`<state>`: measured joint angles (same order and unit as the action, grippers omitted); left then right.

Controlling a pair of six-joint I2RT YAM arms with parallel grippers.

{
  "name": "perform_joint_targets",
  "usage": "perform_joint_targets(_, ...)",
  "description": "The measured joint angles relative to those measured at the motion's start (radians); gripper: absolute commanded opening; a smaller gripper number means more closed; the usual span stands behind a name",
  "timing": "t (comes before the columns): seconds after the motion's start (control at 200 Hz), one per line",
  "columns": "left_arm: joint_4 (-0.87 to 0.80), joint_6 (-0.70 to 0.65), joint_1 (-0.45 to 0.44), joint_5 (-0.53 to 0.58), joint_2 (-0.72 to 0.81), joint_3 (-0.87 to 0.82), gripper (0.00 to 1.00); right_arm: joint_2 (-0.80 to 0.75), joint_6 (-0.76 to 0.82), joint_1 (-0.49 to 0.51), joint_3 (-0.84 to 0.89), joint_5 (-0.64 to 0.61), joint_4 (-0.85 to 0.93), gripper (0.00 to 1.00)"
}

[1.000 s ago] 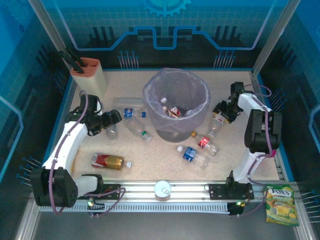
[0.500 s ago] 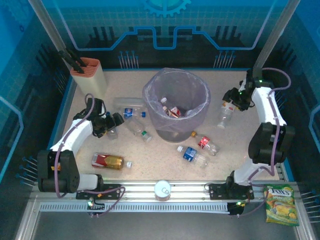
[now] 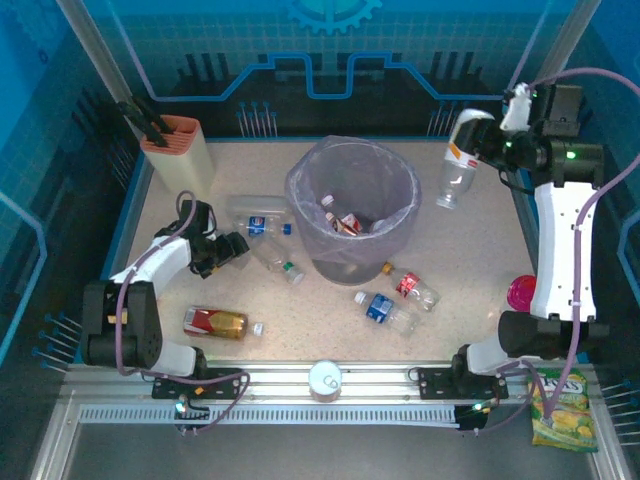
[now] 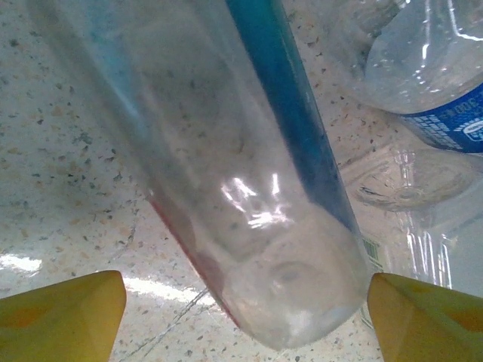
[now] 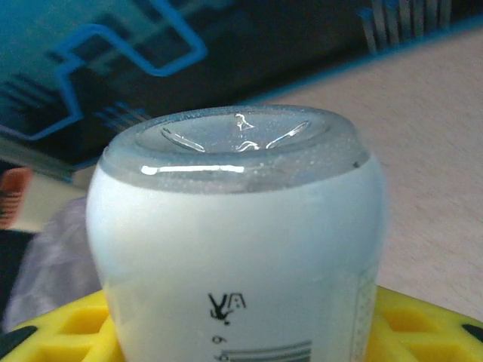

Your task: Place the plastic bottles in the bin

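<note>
Top external camera looks steeply down from high behind, at six o'clock, covering the whole table (image 3: 300, 345); left wrist camera sits close against a clear bottle (image 4: 249, 188), nine o'clock; right wrist camera hugs a white-labelled bottle (image 5: 234, 241) (image 3: 458, 165), seen overhead at two o'clock.

Right of the bin (image 3: 350, 262), your table (image 3: 470, 260) lies open, clear air from its rim to the airborne bottle (image 3: 458, 160). Left side's crowded: loose bottles (image 3: 262, 225) hug the bin, knife block (image 3: 180, 150) guards the far corner.
</note>
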<state>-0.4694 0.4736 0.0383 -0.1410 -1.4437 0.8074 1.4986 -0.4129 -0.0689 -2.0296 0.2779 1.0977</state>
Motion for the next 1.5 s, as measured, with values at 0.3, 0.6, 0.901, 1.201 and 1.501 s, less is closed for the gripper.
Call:
perform_joint_targets(0.3,0.009,-0.001,0.000,-0.011,-0.013,-0.001,0.78,0.129,-0.004,0.347,-0.159,-0.039,0.003,0.41)
perform_joint_targets(0.6,-0.001,-0.005,0.000,-0.005,-0.013,0.000,0.73,0.343,0.068,0.545,-0.162,-0.194,0.029,0.45)
perform_joint_targets(0.901,-0.023,-0.013,0.000,0.027,-0.014,0.002,0.89,0.394,0.074,0.574,0.031,-0.246,-0.032,0.63)
perform_joint_targets(1.201,-0.025,-0.027,0.000,0.031,-0.042,0.055,0.97,0.392,0.077,0.575,0.079,-0.257,-0.070,0.96)
perform_joint_targets(1.501,-0.013,-0.027,0.000,0.028,-0.108,0.072,0.89,0.298,0.104,0.575,0.059,-0.272,-0.068,1.00)
